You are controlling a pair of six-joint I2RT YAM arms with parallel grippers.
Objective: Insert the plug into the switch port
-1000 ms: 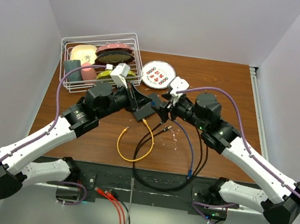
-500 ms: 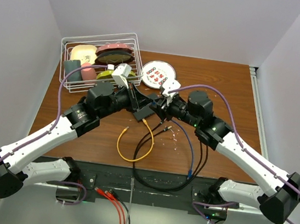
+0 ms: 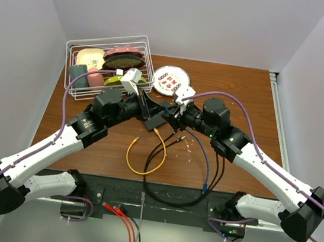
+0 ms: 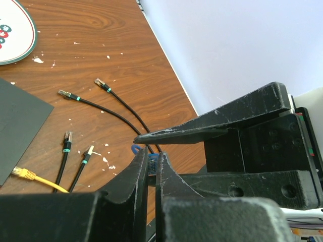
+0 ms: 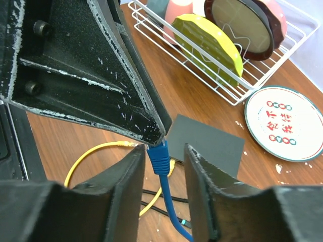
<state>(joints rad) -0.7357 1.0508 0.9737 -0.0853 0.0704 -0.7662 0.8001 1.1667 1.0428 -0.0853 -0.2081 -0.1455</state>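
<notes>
Blue plug between your right gripper fingers.
You see the jaws standing apart around it: one finger touches the plug, and the other, on the box side, leaves a gap. The left gripper tip meets the plug's top end. The blue cable runs down between your fingers. Beyond lie a yellow cable, a wire basket and a patterned plate.

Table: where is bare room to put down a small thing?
Bare wood lies on the table between the plate and the right edge; a smaller patch, left of the yellow cable. The middle is crowded: left pincer and right pincer meet by the black box, beside loose cables. The basket fills the far left corner.
</notes>
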